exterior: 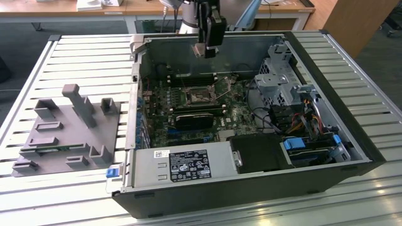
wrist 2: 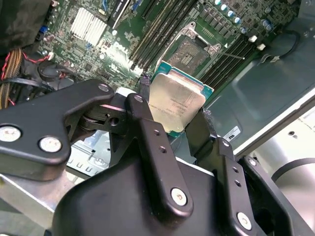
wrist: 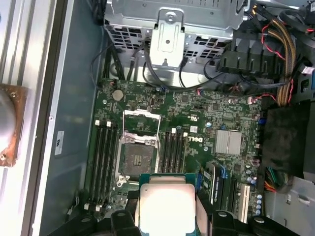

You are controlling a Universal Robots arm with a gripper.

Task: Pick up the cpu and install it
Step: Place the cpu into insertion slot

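**CPU pinched by its edges above the open socket**

The cpu is clamped in the gripper. The two black fingers press on opposite edges, and the metal lid faces the wrist cameras. It hangs in the air inside the open computer case, above the motherboard and clear of it.

It looks like a light, stiff, thin plate. The smooth lid and narrow rim give little purchase, so it could tilt or slip in the fingers. Its underside and the socket contacts are probably delicate, which makes the edges the right place to hold it.

The socket lies uncovered, with its load frame swung back beside it. Rows of memory slots flank it closely on both sides. Farther off are a finned silver heatsink, a metal drive cage and a bundle of coloured cables. The case walls hem in any approach from the side.

Outside the case, a grey moulded fixture sits on the slatted table.
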